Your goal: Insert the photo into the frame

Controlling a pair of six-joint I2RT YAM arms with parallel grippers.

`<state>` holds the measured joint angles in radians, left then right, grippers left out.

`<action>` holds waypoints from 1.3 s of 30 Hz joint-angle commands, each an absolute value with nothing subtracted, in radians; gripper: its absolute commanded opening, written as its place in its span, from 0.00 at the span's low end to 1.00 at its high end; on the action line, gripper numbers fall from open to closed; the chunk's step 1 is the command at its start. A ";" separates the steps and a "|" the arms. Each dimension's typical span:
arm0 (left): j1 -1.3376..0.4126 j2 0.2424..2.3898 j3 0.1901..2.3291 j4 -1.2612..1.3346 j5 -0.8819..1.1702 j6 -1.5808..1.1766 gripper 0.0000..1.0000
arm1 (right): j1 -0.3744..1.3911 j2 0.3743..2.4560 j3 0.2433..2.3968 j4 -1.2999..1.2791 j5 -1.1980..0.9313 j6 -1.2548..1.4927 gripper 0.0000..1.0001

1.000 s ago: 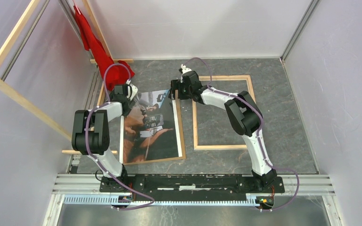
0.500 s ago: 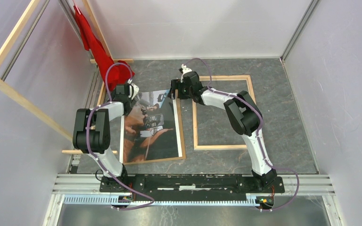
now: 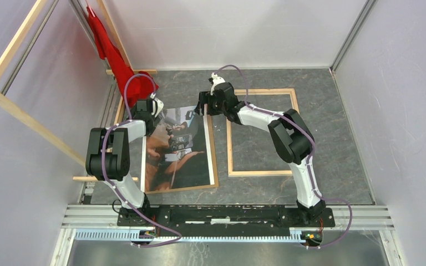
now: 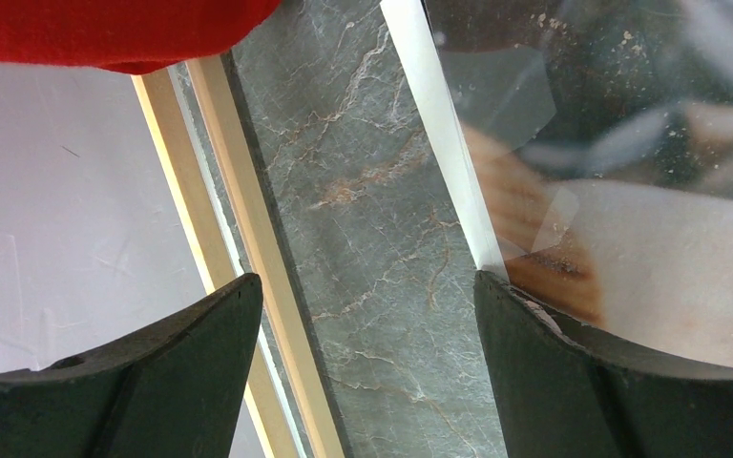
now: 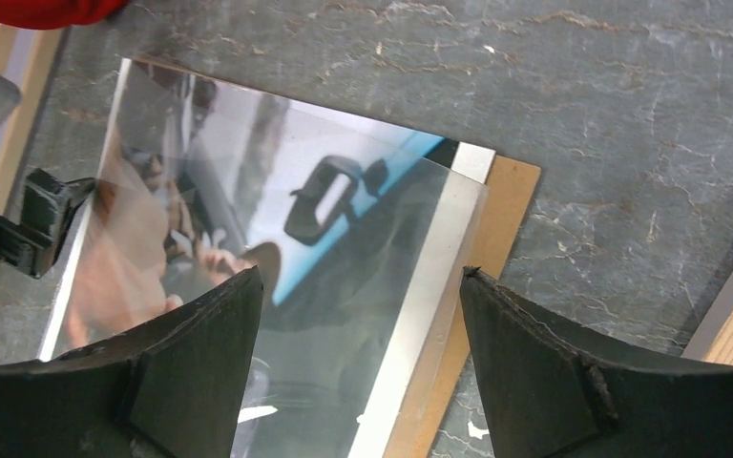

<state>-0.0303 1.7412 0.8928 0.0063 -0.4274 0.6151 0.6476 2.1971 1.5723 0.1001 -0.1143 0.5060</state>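
Top external view: the photo (image 3: 180, 147) lies face up on a brown board (image 3: 214, 160), just left of the frame (image 3: 229, 149), which lies flat on the table with nothing inside its rails. I judge the print light, thin and floppy, and its glossy face, streaked with glare in both wrist views, probably slippery. It lies flat, so I would take it by its far corners with both arms to keep it from sagging or creasing. The left gripper (image 4: 363, 315) stands wide apart and holds nothing. One finger (image 4: 534, 363) is at the print's white left edge, and I cannot tell whether it touches. The right gripper (image 5: 358, 305), also wide apart and holding nothing, hangs over the far right corner.
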 commanded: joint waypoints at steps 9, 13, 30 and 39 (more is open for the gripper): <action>-0.046 1.806 0.844 -0.080 -0.324 0.580 0.89 | 0.662 2.054 1.464 0.258 -0.233 0.535 0.79; -0.045 1.801 0.843 -0.080 -0.322 0.576 0.89 | 0.642 2.058 1.423 0.365 -0.338 0.594 0.78; -0.045 1.797 0.857 -0.097 -0.324 0.575 0.89 | 0.558 2.193 1.429 0.499 -0.521 0.753 0.67; -0.046 1.792 0.848 -0.099 -0.326 0.578 0.89 | 0.553 2.153 1.298 0.537 -0.548 0.809 0.63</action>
